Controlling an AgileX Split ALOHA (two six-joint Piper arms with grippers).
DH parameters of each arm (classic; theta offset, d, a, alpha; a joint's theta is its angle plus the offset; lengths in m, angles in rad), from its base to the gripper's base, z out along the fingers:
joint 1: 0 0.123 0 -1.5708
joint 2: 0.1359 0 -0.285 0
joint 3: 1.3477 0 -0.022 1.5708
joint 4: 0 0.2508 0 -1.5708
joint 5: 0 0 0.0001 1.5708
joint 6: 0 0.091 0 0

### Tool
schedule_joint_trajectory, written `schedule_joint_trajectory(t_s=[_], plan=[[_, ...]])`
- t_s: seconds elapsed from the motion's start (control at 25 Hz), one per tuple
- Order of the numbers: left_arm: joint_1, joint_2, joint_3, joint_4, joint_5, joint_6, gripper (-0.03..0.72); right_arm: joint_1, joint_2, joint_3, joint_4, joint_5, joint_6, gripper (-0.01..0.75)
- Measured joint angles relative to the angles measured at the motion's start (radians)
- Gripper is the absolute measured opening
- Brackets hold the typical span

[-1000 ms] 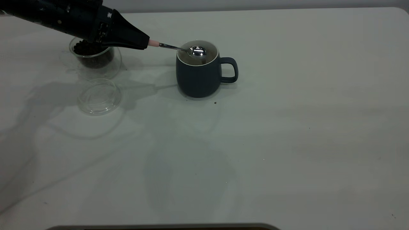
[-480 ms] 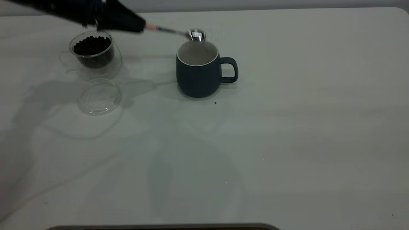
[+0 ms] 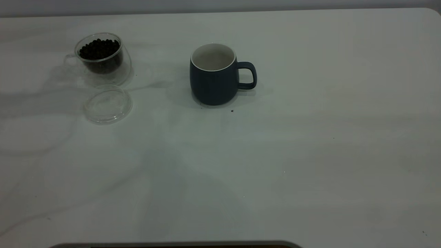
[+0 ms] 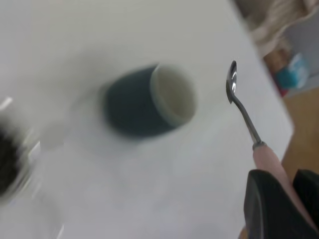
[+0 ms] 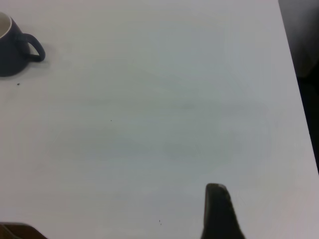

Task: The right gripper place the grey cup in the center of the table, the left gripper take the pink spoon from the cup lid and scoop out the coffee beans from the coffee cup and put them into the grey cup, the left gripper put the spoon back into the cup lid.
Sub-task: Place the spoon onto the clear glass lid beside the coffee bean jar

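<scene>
The dark grey cup (image 3: 213, 81) stands upright near the table's middle, handle to the right, and nothing shows inside it. The glass coffee cup (image 3: 100, 57) with coffee beans stands at the back left. The clear cup lid (image 3: 108, 104) lies empty just in front of it. Neither arm shows in the exterior view. In the left wrist view my left gripper (image 4: 284, 191) is shut on the pink handle of the spoon (image 4: 242, 107), held high above the table, beside the grey cup (image 4: 134, 104). My right gripper (image 5: 217, 211) is far to the right of the grey cup (image 5: 12, 50).
A small dark speck (image 3: 232, 111) lies on the white table (image 3: 310, 155) just in front of the grey cup. The table's right edge (image 5: 294, 74) shows in the right wrist view. A dark strip (image 3: 175, 244) runs along the front edge.
My left arm, which held the spoon's bowl over the grey cup, has lifted up and back with the spoon and has left the exterior view. The cups and lid have not moved.
</scene>
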State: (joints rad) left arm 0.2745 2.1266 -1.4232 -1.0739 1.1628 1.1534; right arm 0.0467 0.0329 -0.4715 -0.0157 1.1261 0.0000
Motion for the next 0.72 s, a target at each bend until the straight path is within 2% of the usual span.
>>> schedule_joint_trajectory(t_s=[0.2, 0.48, 0.6, 0.72], plan=[[0.101, -0.014, 0.056, 0.048, 0.001, -0.030, 0.122, 0.000, 0.000, 0.000, 0.000, 0.000, 0.000, 0.506], [0.211, -0.014, 0.233, 0.053, -0.004, 0.089, 0.122, 0.000, 0.000, 0.000, 0.000, 0.000, 0.000, 0.506], [0.246, -0.012, 0.297, 0.044, -0.085, 0.113, 0.122, 0.000, 0.000, 0.000, 0.000, 0.000, 0.000, 0.506], [0.251, 0.024, 0.311, 0.036, -0.147, 0.121, 0.122, 0.000, 0.000, 0.000, 0.000, 0.000, 0.000, 0.506]])
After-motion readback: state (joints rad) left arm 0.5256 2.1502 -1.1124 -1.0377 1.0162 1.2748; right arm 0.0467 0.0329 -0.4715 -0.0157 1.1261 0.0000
